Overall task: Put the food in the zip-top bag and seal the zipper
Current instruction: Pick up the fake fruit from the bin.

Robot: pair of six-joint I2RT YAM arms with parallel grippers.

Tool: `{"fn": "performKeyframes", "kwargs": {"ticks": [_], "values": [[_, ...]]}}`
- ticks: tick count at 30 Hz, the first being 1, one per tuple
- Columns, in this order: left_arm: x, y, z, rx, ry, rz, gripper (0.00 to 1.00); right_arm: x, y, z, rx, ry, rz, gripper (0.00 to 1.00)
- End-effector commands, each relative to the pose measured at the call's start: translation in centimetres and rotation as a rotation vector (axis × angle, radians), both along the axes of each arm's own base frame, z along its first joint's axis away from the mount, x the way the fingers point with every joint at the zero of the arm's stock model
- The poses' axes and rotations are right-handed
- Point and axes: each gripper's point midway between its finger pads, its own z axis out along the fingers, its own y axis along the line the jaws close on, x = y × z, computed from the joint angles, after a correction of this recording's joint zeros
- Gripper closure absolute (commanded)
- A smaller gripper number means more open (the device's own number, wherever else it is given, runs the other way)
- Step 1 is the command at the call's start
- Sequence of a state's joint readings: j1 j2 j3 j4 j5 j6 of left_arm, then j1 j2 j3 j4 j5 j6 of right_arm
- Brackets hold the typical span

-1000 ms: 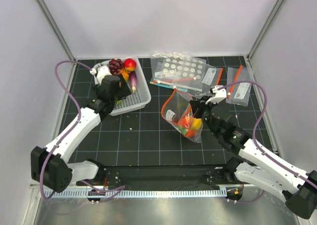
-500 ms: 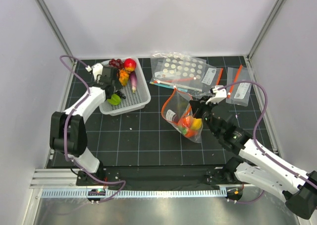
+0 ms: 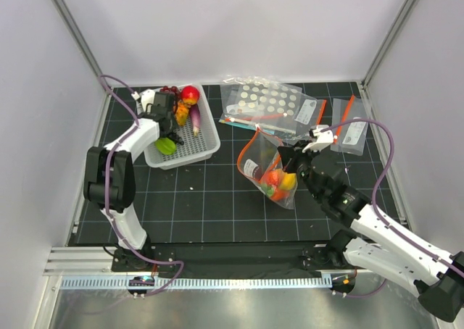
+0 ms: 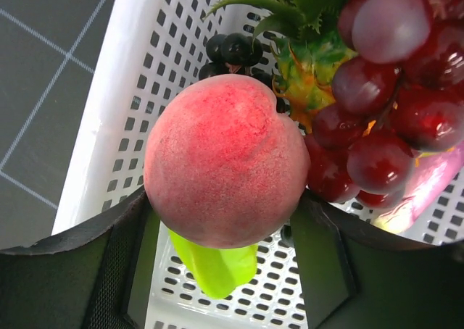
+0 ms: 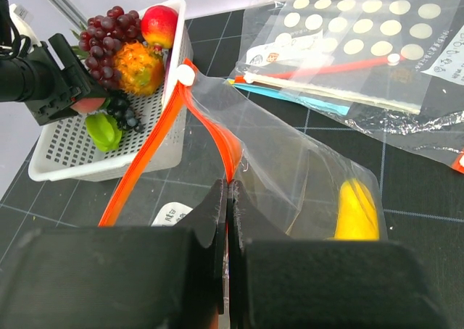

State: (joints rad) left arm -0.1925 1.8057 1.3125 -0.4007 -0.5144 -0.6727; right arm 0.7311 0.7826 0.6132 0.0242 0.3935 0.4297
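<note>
My left gripper reaches into the white slotted basket, its fingers closed against both sides of a pink peach. A green piece lies under the peach. From above, the left gripper is over the basket's left half. My right gripper is shut on the orange-red zipper of the clear zip-top bag, whose mouth gapes towards the basket. A rounded yellow piece and orange pieces lie inside the bag.
Dark red grapes, a small pineapple and a red-yellow apple also fill the basket. A dotted clear bag and labelled bags lie behind the zip-top bag. Enclosure walls stand close on both sides.
The left arm has pushed further back into the basket and its fingers have closed from wide open onto the peach. The right arm and the bag have stayed put.
</note>
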Motion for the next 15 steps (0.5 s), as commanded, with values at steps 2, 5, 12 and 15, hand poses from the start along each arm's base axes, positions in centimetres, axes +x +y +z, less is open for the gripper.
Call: {"fn": "performKeyframes", "kwargs": {"ticks": [2, 5, 12, 15], "values": [[0.7, 0.1, 3.3, -0.023, -0.103, 0.027, 0.64, 0.0, 0.1, 2.9, 0.075, -0.063, -0.003, 0.99], [-0.7, -0.9, 5.2, -0.043, -0.172, 0.02, 0.66, 0.1, 0.1, 2.7, 0.072, -0.06, -0.003, 0.99], [-3.7, -5.7, 9.3, -0.198, -0.311, -0.123, 0.68, 0.2, 0.4, 2.3, 0.064, -0.05, 0.004, 0.99], [-5.5, -8.6, 11.2, -0.287, -0.372, -0.236, 0.67, 0.2, 0.5, 2.3, 0.065, -0.05, 0.009, 0.99]]}}
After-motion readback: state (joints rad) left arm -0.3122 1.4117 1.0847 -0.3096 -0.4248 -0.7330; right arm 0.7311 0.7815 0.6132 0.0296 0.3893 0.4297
